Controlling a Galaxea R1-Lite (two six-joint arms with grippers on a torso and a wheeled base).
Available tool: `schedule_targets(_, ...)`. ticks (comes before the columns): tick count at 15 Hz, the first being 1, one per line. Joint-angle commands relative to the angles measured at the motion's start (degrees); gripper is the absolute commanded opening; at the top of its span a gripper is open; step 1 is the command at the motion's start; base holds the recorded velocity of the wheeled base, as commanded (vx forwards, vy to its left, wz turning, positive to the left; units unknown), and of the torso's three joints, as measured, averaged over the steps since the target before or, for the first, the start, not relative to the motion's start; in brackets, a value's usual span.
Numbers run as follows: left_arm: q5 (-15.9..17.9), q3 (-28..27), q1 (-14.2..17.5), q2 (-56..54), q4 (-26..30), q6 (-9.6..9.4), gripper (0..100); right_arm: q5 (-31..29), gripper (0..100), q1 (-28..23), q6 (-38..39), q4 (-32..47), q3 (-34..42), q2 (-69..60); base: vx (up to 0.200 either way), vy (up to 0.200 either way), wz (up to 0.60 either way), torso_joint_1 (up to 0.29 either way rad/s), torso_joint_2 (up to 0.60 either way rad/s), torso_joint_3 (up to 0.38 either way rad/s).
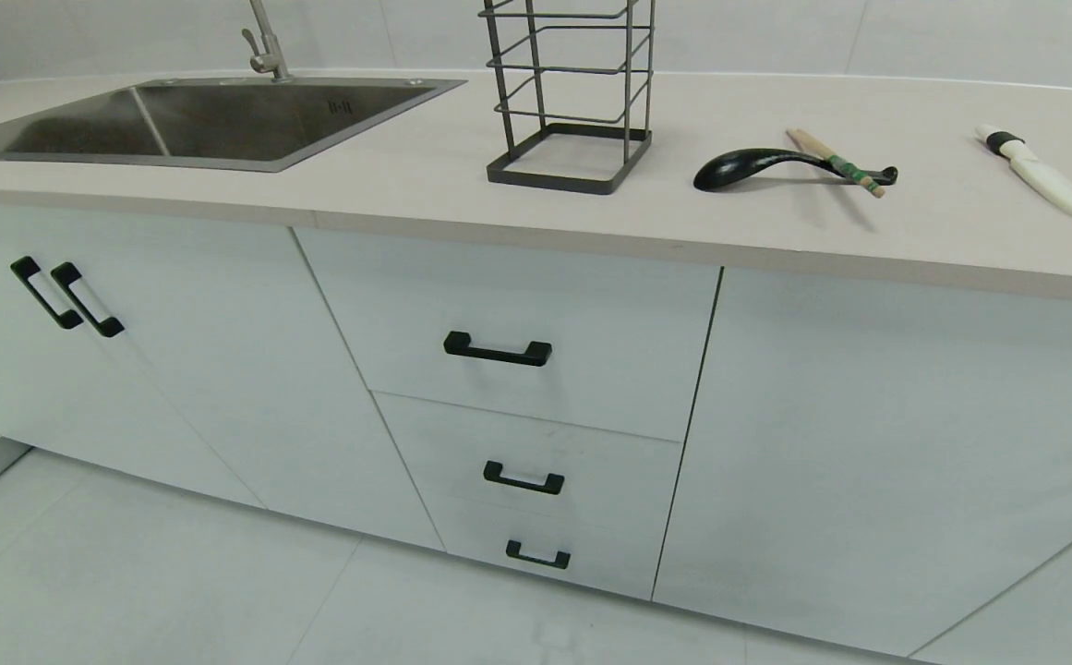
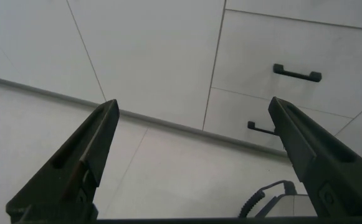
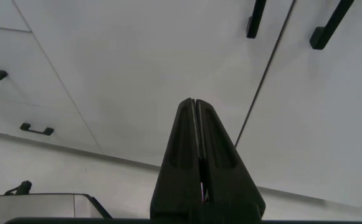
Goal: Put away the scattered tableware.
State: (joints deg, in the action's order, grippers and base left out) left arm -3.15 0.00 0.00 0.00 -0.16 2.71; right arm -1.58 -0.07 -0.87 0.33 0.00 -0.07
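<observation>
On the counter's right part lie a black ladle (image 1: 776,167), a pair of wooden chopsticks (image 1: 837,163) resting across its handle, and a white knife-like utensil with a black band (image 1: 1037,173) at the far right. A dark wire rack (image 1: 571,92) stands upright mid-counter. My left gripper (image 2: 193,112) hangs low in front of the cabinets, fingers wide apart, nothing between them. My right gripper (image 3: 197,107) is also low by the cabinet doors, its fingers pressed together and empty.
A steel sink (image 1: 194,120) with a faucet (image 1: 265,42) is set into the counter (image 1: 425,175) at the left. Below are white cabinet doors and three drawers with black handles (image 1: 497,350). Pale tiled floor (image 1: 175,591) lies in front.
</observation>
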Motion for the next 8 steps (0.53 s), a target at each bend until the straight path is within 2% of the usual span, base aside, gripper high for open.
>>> schedule_targets(1, -0.02, 0.00, 0.00, 0.00, -0.02, 0.02, 100, 0.00, 0, -0.01, -0.01, 0.02, 0.00, 0.07, 0.000, 0.000, 0.00, 0.000, 0.00, 0.000)
schedule_targets(3, 0.24, 0.00, 0.00, 0.00, -0.11, 0.11, 100, 0.00, 0, -0.01, -0.01, 0.02, 0.00, 0.07, 0.000, 0.000, 0.00, 0.000, 0.00, 0.000)
schedule_targets(4, 0.86, -0.97, 0.00, 0.00, -2.48, 0.02, 100, 0.00, 0, -0.01, -0.01, -0.07, 0.00, 0.07, 0.000, 0.000, 0.00, 0.000, 0.00, 0.000)
schedule_targets(5, 2.35, -3.87, 0.00, 0.26, -6.70, 0.11, 100, 0.00, 0, 0.07, -0.01, 0.02, 0.00, 0.07, 0.000, 0.000, 0.00, 0.000, 0.00, 0.000)
schedule_targets(6, 6.22, -10.99, 0.26, 4.22, -9.07, -0.33, 100, 0.00, 0, -0.01, -0.01, 0.02, 0.00, 0.07, 0.000, 0.000, 0.00, 0.000, 0.00, 0.000)
schedule_targets(8, 8.15, -14.50, -0.35, 9.14, -7.31, -3.67, 100, 0.00, 0, -0.01, -0.01, 0.02, 0.00, 0.07, 0.000, 0.000, 0.00, 0.000, 0.00, 0.000)
